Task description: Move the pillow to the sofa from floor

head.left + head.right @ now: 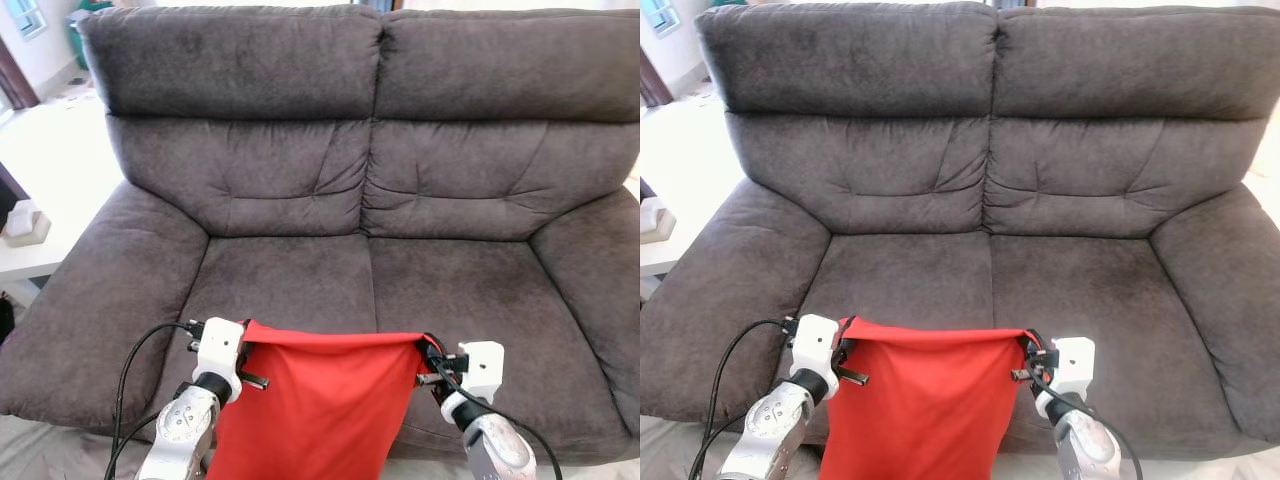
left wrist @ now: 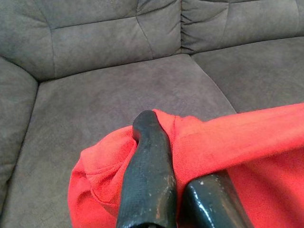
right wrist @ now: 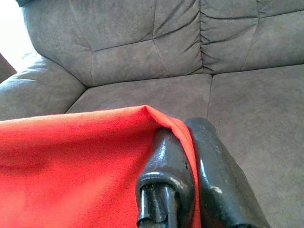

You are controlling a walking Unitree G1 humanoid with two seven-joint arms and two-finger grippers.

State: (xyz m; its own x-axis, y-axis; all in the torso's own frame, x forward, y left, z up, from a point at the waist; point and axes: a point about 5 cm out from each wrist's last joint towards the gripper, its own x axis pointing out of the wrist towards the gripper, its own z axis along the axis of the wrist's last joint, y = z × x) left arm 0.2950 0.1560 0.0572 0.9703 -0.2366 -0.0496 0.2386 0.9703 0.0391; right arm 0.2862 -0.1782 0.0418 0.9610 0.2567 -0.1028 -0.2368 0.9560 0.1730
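Above the front edge of the dark grey plush sofa (image 1: 300, 280), my left pincer (image 1: 250, 345) and right pincer (image 1: 428, 362) each clamp a top corner of the limp red fabric pillow (image 1: 315, 410); I judge a corner could slip free.

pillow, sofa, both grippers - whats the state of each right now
red pillow: held up by its two top corners, hanging in front of the sofa's front edge, not yet on the seat
sofa: grey two-seater, both seat cushions bare
left gripper: shut on the pillow's left top corner
right gripper: shut on the pillow's right top corner
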